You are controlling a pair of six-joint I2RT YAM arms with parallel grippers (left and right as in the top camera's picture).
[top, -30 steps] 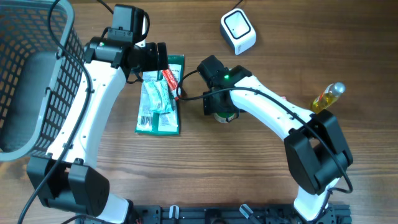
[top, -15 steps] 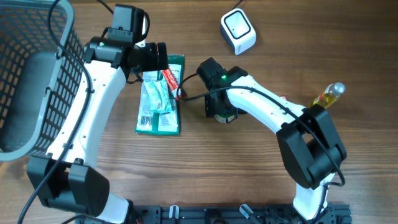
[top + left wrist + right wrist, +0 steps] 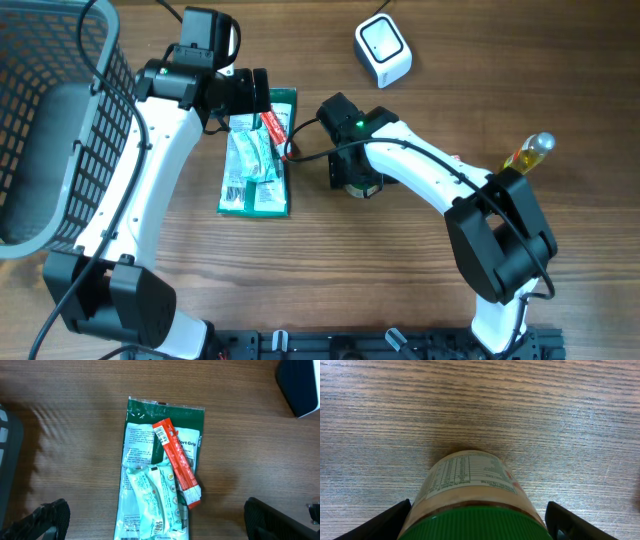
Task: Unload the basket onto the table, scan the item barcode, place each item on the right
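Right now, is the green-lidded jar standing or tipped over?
Standing: the jar rests base-down on the table, with its green lid on top, nearest the downward-looking wrist view.

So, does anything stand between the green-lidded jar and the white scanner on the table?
Nothing visible does. The right hand is around the jar, and only bare table lies from there to the scanner. The packets lie off to one side, out of the path.
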